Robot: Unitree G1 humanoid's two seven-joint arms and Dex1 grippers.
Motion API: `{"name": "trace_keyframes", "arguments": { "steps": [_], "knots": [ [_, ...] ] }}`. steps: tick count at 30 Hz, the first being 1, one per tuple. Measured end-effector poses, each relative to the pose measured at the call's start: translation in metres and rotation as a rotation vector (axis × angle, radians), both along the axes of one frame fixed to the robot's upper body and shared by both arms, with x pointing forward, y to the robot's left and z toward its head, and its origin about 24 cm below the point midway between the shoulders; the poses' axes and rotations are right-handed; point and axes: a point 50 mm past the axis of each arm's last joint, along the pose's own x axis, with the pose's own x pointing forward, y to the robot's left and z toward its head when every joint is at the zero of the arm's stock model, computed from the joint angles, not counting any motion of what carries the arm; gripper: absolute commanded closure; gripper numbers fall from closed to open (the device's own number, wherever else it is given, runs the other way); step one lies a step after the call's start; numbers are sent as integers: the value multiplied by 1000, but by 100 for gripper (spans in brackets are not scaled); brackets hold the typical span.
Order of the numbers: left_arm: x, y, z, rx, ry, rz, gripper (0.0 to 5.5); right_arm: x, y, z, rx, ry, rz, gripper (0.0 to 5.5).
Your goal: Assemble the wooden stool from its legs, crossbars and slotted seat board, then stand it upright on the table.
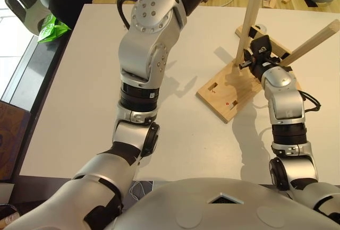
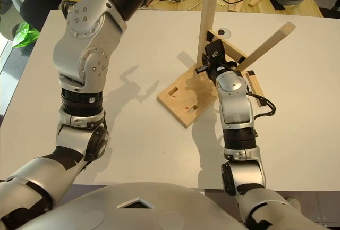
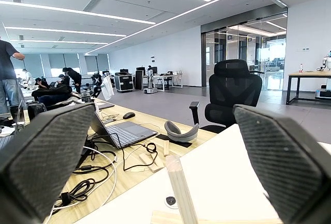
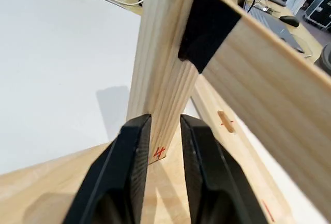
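1. Head views, the step: the seat board [image 1: 223, 96] lies flat on the table [image 1: 95, 81]. An upright leg [image 1: 251, 23] stands in the board's far side, and a tilted leg [image 1: 313, 40] slants away past its right corner. I judge the step to be seating the upright leg fully. That calls for a straight push down along the leg, since levering sideways could lift the light board or knock the tilted leg just beside it
2. Head views, positions: the right gripper [image 1: 251, 59] sits low over the seat board's far side, against the foot of the upright leg. An empty slot [image 1: 212, 87] on the board's near side lies apart from it. The left arm is raised high above the table, to the left of the seat board, touching nothing
3. Left wrist view: the left gripper [image 3: 165, 131] is spread wide, with nothing between its pads [image 3: 46, 157]. The top of the upright leg shows beyond them, above the seat board. This arm looks free to pin the board's near side during the push
4. Right wrist view: the fingers [image 4: 132, 167] are drawn close and appear clamped on the upright leg where it meets the seat board, by a red mark. The crossbar joined to that leg crosses close by, over the board. A low grip like this suits the push, provided the leg is held plumb
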Motion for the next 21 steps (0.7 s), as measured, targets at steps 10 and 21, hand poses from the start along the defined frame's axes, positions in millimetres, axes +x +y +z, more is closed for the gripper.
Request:
{"name": "trace_keyframes", "arguments": {
  "steps": [10,21],
  "knots": [
    [9,9,-3,-42,14,94,56,-22,23,-10,12,210,598,444],
    [15,13,1,-86,22,156,56,6,63,-8,-245,14,1115,444]
  ]
}}
